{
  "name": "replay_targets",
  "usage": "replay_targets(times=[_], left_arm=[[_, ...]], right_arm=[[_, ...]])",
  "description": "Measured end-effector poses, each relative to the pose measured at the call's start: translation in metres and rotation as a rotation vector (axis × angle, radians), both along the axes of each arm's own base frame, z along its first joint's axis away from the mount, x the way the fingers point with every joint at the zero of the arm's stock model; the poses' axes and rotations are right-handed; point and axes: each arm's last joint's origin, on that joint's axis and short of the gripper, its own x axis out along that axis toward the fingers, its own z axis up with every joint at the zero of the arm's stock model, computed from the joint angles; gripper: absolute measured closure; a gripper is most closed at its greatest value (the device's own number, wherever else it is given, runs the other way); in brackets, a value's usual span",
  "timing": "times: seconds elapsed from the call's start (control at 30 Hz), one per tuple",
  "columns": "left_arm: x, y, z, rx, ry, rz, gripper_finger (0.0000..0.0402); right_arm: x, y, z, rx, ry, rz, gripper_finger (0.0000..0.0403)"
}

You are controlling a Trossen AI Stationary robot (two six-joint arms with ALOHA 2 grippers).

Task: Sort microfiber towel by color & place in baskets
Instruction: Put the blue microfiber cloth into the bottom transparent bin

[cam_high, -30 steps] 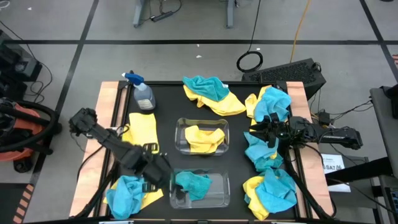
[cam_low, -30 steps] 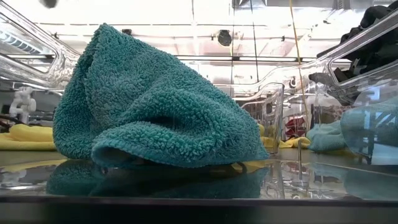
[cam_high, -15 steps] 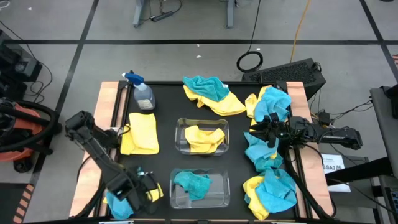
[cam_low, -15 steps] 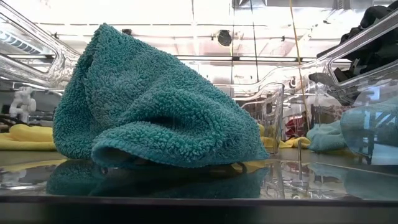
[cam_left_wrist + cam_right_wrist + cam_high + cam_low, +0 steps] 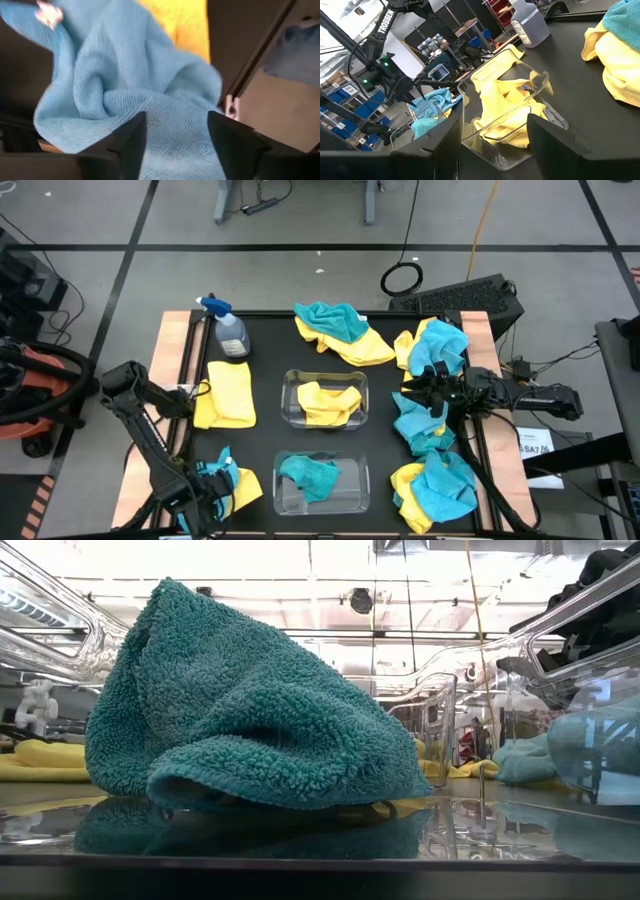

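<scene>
teal towel (image 5: 150,100) lies between the left gripper's (image 5: 205,492) spread fingers, seemingly unpinched; right gripper (image 5: 425,392) waits, parted.

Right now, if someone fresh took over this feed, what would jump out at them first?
Bright yellow and teal towels lie heaped around the dark table, while two clear baskets in the middle hold one colour each: yellow behind, teal in front. The left gripper sits low over a teal towel at the front left corner.

Towels (image 5: 347,328) teal and yellow; baskets (image 5: 290,383) clear.
</scene>
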Motion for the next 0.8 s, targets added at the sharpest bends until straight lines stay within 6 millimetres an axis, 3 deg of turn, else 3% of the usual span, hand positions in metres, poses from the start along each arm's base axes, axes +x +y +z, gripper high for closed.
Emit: replay_targets(times=[0.17, 0.33, 0.47, 0.63, 0.8], left_arm=[[-0.009, 0.005, -0.022, -0.002, 0.092, -0.003, 0.0118], [-0.016, 0.016, -0.04, 0.066, 0.139, 0.022, 0.013], [-0.016, 0.017, -0.041, 0.077, 0.126, 0.009, 0.0205], [-0.016, 0.015, -0.039, 0.034, 0.14, -0.043, 0.0367], [-0.013, 0.012, -0.021, 0.036, 0.157, -0.062, 0.0389]], right_arm=[[0.0, 0.0, 0.0, 0.0, 0.0, 0.0, 0.0188], [0.0, 0.0, 0.0, 0.0, 0.0, 0.0, 0.0188], [0.0, 0.0, 0.0, 0.0, -0.001, 0.0, 0.0188], [0.0, 0.0, 0.0, 0.0, 0.0, 0.0, 0.0188], [0.0, 0.0, 0.0, 0.0, 0.0, 0.0, 0.0188]])
